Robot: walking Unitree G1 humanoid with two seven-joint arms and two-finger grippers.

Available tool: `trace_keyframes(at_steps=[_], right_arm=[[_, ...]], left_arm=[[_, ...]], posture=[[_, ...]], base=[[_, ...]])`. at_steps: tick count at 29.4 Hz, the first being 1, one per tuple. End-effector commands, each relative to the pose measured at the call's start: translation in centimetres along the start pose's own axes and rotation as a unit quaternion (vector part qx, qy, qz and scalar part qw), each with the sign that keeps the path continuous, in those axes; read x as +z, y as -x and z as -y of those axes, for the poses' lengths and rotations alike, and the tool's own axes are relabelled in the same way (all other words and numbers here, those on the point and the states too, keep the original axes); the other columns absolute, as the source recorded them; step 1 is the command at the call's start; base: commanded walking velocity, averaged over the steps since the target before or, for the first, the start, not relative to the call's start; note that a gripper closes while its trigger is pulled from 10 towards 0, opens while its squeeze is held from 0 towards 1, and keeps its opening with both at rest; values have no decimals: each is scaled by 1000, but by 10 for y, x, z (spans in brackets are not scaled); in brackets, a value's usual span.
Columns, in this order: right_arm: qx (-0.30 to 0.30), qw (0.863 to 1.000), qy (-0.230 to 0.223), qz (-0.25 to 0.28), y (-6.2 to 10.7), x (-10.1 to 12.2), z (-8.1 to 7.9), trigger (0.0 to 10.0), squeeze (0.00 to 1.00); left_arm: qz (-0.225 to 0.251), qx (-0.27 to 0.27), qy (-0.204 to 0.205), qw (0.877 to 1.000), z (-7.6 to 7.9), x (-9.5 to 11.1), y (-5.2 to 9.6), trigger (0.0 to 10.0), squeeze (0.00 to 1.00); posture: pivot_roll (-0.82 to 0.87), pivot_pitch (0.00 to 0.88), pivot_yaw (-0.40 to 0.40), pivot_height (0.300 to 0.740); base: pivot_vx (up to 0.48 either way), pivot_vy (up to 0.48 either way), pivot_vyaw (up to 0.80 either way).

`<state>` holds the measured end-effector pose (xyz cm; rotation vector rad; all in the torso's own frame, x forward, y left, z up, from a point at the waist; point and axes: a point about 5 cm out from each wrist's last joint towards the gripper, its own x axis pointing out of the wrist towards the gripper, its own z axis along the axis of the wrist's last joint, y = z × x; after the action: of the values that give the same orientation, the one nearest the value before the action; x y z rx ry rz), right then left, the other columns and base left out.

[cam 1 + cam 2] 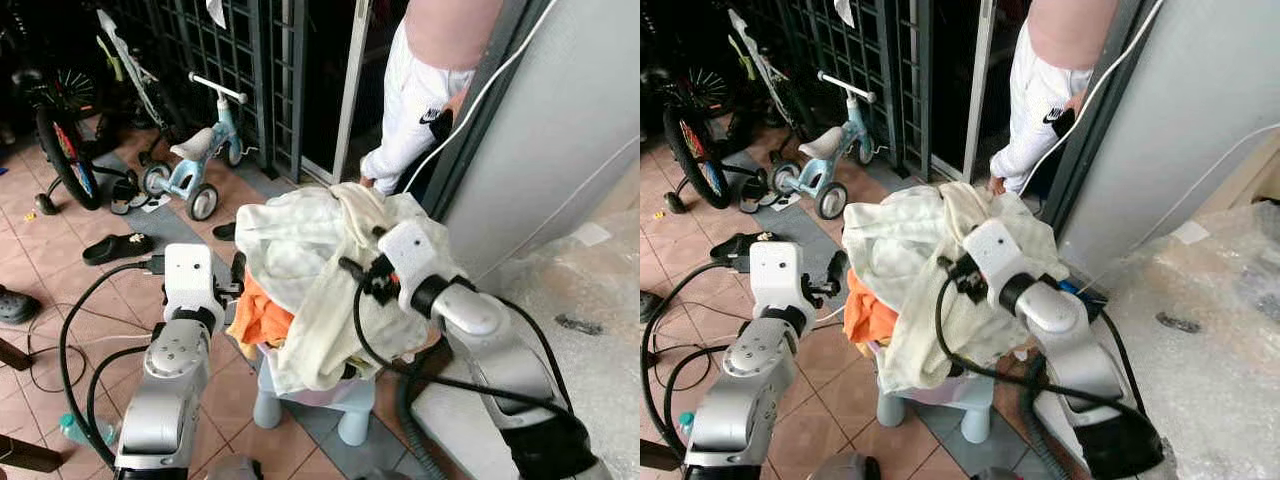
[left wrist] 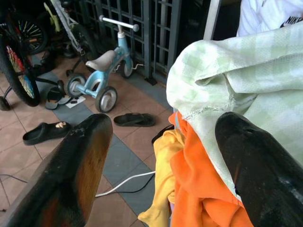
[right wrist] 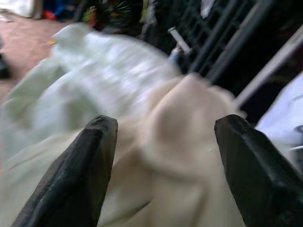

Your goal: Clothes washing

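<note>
A heap of clothes (image 1: 310, 260) is seen piled high in a pale basket (image 1: 940, 392) on a small pale blue stool, between the two arms and just left of a grey wall (image 1: 560, 130). The right claw (image 3: 161, 156) is held open, its fingers spread over a cream garment (image 3: 184, 142) at the top right of the heap, with nothing yet gripped. The left claw (image 2: 161, 156) is likewise held open at the heap's left side, beside an orange garment (image 2: 199, 179) and a pale green checked cloth (image 2: 236, 71). A person (image 1: 425, 90) in white stands at the far side. The washing is judged to be at an early stage: the laundry is gathered but none has been lifted out, and no washer is visible.
</note>
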<state>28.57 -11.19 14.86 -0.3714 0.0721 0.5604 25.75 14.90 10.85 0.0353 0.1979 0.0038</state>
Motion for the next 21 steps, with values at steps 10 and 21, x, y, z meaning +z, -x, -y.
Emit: trace_keyframes(at_steps=[10, 21], right_arm=[[-39, 998, -47, -35, 2, -20, 5, 0, 0], [-104, 989, -106, -26, -14, -17, 26, 0, 0]], left_arm=[[-1, -1, -7, 1000, -2, 1, -1, 10000, 0], [14, 3, -9, 1000, -5, 12, -13, 10000, 0]], posture=[[-8, 0, -38, 740], [1, 0, -48, 740]], base=[[0, 0, 0], [0, 0, 0]])
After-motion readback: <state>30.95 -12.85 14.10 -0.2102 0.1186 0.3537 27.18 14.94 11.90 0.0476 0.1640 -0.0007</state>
